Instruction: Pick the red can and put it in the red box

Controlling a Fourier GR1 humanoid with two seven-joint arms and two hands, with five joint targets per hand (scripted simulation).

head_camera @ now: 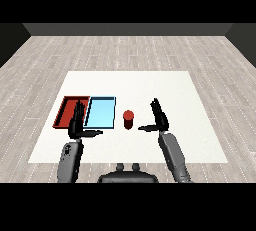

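Red can [128, 119], cylindrical, seemingly smooth, stands on white table [150, 85].

There is one red can [128, 119], one red tray [65, 111], one light blue tray [101, 112], one white table [165, 85] and two black hands: left hand [78, 123], right hand [160, 118].

Two trays lie side by side toward the surface's [150, 85] left edge, the red tray [65, 113] outermost, the blue tray [101, 112] just right of it. The can [128, 119] stands upright right of the blue tray, apart from it, level with the trays' near ends. The left hand [76, 124] overlaps the trays' near ends; the right hand [159, 118] stands right of the can.
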